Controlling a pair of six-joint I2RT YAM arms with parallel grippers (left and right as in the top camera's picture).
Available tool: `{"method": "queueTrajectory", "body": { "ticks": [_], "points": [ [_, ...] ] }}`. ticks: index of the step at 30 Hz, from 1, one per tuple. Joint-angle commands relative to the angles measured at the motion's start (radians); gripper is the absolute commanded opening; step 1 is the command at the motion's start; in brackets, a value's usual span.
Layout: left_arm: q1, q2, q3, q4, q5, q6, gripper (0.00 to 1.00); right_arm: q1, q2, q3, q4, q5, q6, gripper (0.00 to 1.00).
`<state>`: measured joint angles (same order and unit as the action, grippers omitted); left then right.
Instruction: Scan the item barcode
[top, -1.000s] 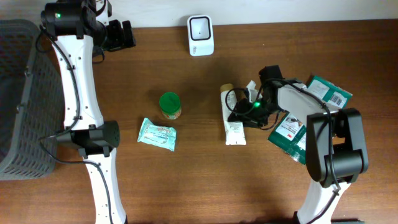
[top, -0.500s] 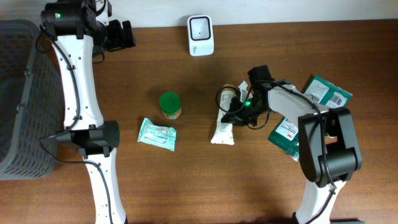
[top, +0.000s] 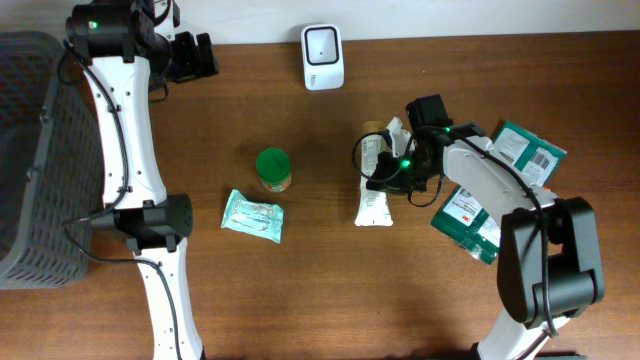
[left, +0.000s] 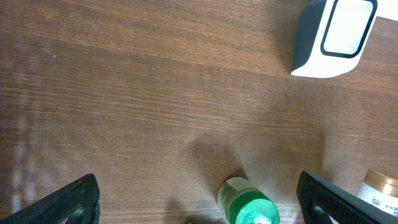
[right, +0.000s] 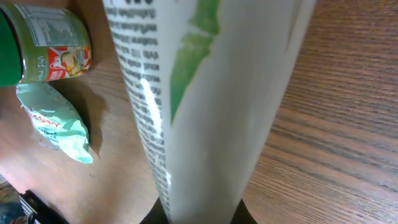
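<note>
While the left gripper (left: 196, 194) hangs with its fingers spread wide and empty, the right gripper (top: 388, 178) is clamped tight on the single white tube (top: 374, 205). This tube lies near mid-table, between one green-lidded jar (top: 273, 170) and what appear to be two overlapping green packs (top: 478, 215). Also counted: one white scanner (top: 323, 57) at the far edge, one mint-green packet (top: 252, 216), one grey basket (top: 30, 160). Against half a second earlier, the tube's crimped end has swung back rightward. The packet seems to read "HAPPY"; the tube's black print is too fine to read, and one green pack shows a barcode.
</note>
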<state>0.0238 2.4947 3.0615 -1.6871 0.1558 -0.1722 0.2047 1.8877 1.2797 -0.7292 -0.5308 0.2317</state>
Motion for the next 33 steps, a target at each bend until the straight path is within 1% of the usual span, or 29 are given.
{"method": "queueTrajectory", "body": {
  "ticks": [1,5,11,15,18,22,25,29,33],
  "points": [
    [0.003,-0.008,0.014,-0.001,-0.007,0.009,0.99,-0.002,-0.030,-0.002,0.011,-0.009,-0.018,0.04],
    [0.003,-0.008,0.014,-0.001,-0.007,0.010,0.99,-0.001,-0.030,-0.007,0.011,0.014,-0.018,0.04],
    [0.003,-0.008,0.014,-0.001,-0.007,0.010,0.99,0.045,-0.030,-0.007,0.010,0.107,-0.006,0.04],
    [0.003,-0.008,0.014,-0.001,-0.007,0.010,0.99,0.063,-0.030,-0.007,-0.008,0.209,0.062,0.04],
    [0.003,-0.008,0.014,-0.001,-0.007,0.010,0.99,0.066,-0.030,-0.006,-0.027,0.230,0.061,0.04],
    [0.003,-0.008,0.014,-0.001,-0.007,0.010,0.99,0.065,-0.030,0.016,-0.085,0.324,0.061,0.04],
    [0.003,-0.008,0.014,-0.001,-0.007,0.010,0.99,0.068,-0.030,0.066,-0.164,0.436,0.049,0.04],
    [0.003,-0.008,0.014,-0.001,-0.007,0.009,0.99,0.121,-0.028,0.090,-0.200,0.582,0.027,0.04],
    [0.003,-0.008,0.014,-0.001,-0.007,0.010,0.99,0.181,0.008,0.090,-0.199,0.594,0.027,0.04]
  ]
}}
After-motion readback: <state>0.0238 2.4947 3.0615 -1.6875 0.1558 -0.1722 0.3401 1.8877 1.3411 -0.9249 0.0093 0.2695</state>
